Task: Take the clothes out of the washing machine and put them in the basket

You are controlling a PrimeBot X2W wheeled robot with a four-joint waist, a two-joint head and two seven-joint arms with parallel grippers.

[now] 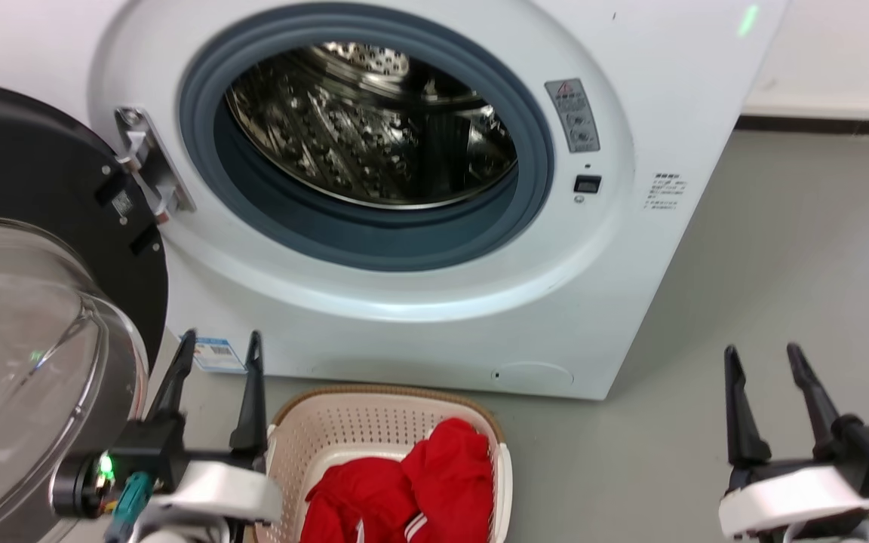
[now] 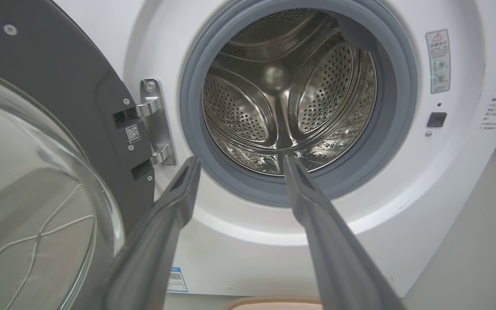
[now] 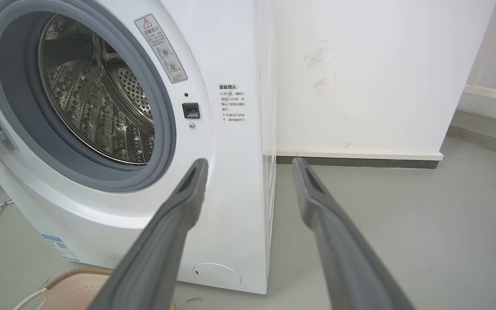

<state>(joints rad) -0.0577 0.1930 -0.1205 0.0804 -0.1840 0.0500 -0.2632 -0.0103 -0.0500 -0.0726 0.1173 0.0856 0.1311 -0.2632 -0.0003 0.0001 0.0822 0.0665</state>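
In the basket (image 1: pixel 344 430) lie the clothes (image 1: pixel 419 483); my left gripper (image 1: pixel 222 335) and right gripper (image 1: pixel 760 348) stand apart, empty, so I'd just check the drum (image 1: pixel 374 121) for strays

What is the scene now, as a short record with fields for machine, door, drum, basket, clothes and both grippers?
washing machine: white, front-loading, on the floor
door: swung open, on the robot's left
drum: bare steel where visible
basket: on the floor before the machine
clothes: red, inside the basket
left gripper: open, empty
right gripper: open, empty
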